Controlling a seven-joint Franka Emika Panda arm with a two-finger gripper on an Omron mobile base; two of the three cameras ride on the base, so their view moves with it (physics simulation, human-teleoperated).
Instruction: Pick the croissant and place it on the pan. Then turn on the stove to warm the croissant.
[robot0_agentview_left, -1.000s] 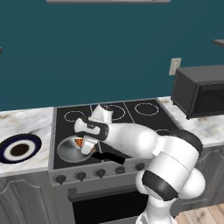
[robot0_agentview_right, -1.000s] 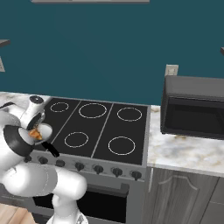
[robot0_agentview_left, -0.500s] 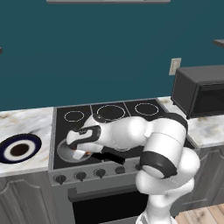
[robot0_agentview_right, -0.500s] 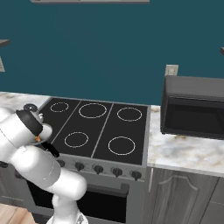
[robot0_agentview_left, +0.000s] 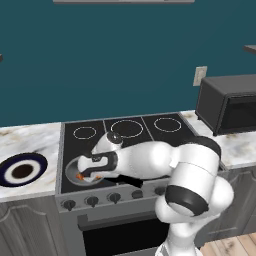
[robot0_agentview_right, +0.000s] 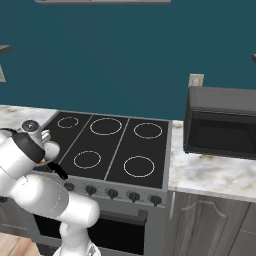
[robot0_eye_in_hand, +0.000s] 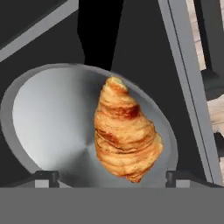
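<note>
Now croissant (robot0_eye_in_hand: 124, 135) lies in pan (robot0_eye_in_hand: 48, 118), between parted jaws.

croissant (robot0_eye_in_hand: 125, 139): golden orange-brown, darker russet along its ridged layers. pan (robot0_eye_in_hand: 48, 127): shiny silver-grey, paler sheen at the centre, with a black handle (robot0_agentview_left: 127, 180). stove (robot0_agentview_right: 117, 150): black glass top with thin white burner rings, grey front panel carrying a row of dark knobs (robot0_agentview_right: 112, 193). plate (robot0_agentview_left: 21, 169): dark blue with a white ring and a dark centre. counter (robot0_agentview_right: 210, 175): white-grey marbled. wall (robot0_agentview_left: 125, 60): teal. microwave (robot0_agentview_right: 222, 122): dark grey-black. arm (robot0_agentview_left: 192, 180): white with dark joints.
</note>
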